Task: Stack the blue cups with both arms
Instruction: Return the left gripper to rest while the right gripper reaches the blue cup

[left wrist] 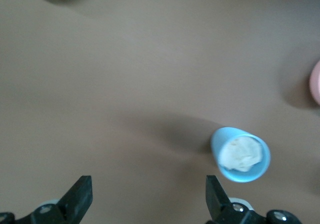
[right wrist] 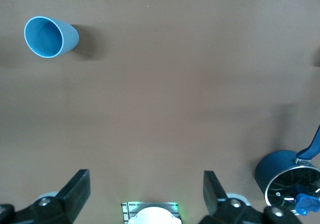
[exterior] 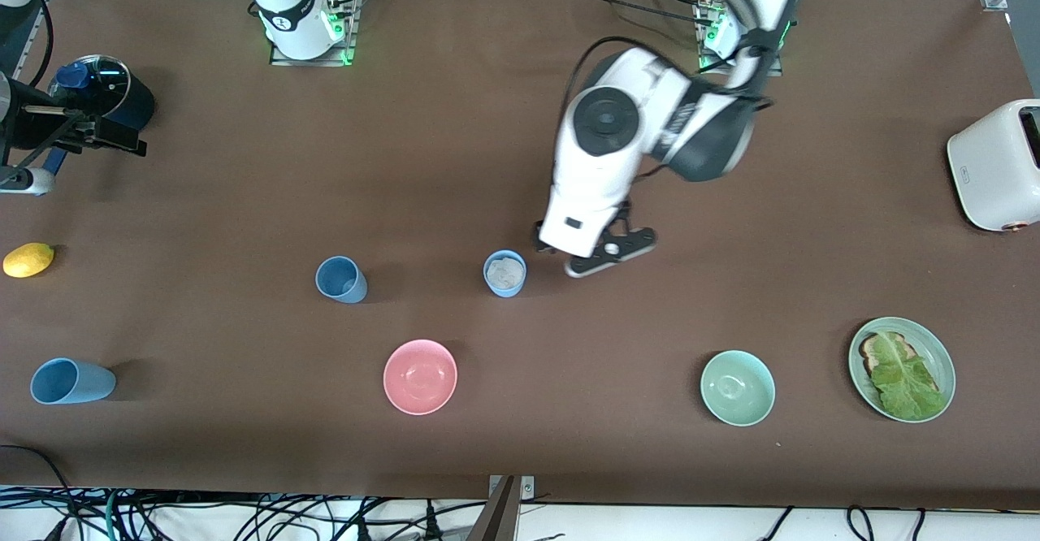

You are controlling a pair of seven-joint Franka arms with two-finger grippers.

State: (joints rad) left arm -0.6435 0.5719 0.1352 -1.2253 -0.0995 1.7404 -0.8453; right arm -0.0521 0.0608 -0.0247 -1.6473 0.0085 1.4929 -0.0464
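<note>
Left gripper (exterior: 611, 255) hovers open, empty, at 3 o'clock of pale blue cup (exterior: 504, 273). Right gripper (right wrist: 145, 194) waits open, at the left edge of the front view. Cup's whitish contents unclear.

Robotics lab bench dressed as a mock kitchen. Brown table (exterior: 504, 119) carries two white arms bolted to metal base plates (exterior: 313, 54) lit green, with aluminium framing at the corners. Loose black cables (exterior: 244, 517) tangle along the edge nearest the front camera. Props are household ware: a white toaster (exterior: 995, 163), a lidded saucepan (exterior: 106, 90), a lemon (exterior: 28, 259), a pink bowl (exterior: 420, 376), and a green plate (exterior: 942, 354) holding toast and lettuce.
</note>
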